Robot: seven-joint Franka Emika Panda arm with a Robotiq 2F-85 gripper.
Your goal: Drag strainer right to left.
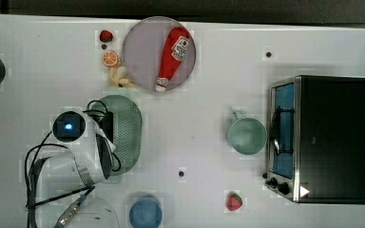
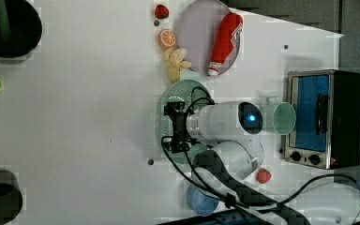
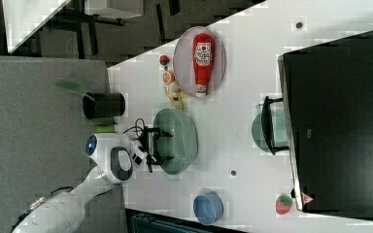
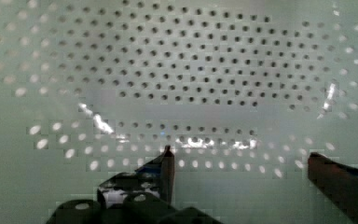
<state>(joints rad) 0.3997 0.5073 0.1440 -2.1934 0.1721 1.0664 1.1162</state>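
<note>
Wrist view: gripper (image 4: 240, 158) spread wide, grasping nothing, poised straight over strainer (image 4: 182, 70), perforated bowl just beyond fingertips. Top view: strainer (image 1: 126, 123) lying left of centre, long axis running near-to-far, under the hand.

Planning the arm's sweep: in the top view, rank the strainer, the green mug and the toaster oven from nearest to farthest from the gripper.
1. Strainer: under the open gripper.
2. Green mug: toward the top view's right.
3. Toaster oven: far right edge.
</note>
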